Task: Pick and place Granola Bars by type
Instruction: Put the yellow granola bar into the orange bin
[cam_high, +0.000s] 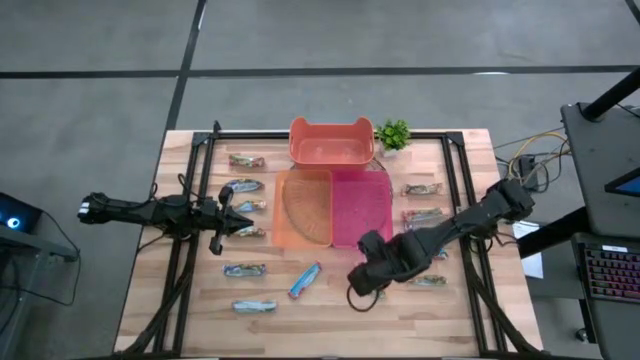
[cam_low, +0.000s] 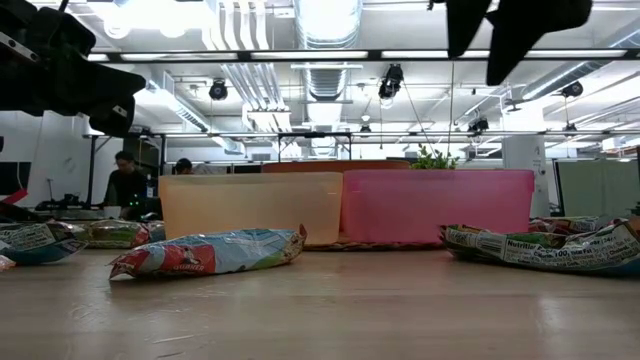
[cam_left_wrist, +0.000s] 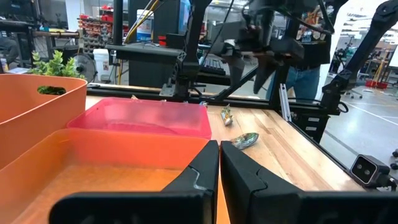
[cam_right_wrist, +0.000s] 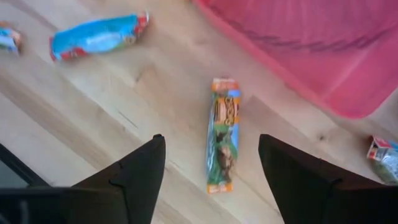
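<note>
Several granola bars lie flat on the wooden table (cam_high: 330, 320): blue-silver ones at the left (cam_high: 245, 270), a blue one (cam_high: 305, 280) near the middle, and greenish ones at the right (cam_high: 422, 189). My right gripper (cam_right_wrist: 211, 138) hangs open above the table, pointing down, near the pink bin's (cam_high: 362, 213) near edge. A green-and-orange bar (cam_right_wrist: 222, 143) lies on the wood below the gap between its fingers, untouched. My left gripper (cam_left_wrist: 219, 165) is shut, level, at the left of the orange bin (cam_high: 303, 208).
A deeper orange bin (cam_high: 325, 140) and a small green potted plant (cam_high: 392, 133) stand at the far edge. Black frame rails (cam_high: 200, 180) run along both table sides. Bare wood lies along the near edge. People show in the room beyond (cam_low: 125, 180).
</note>
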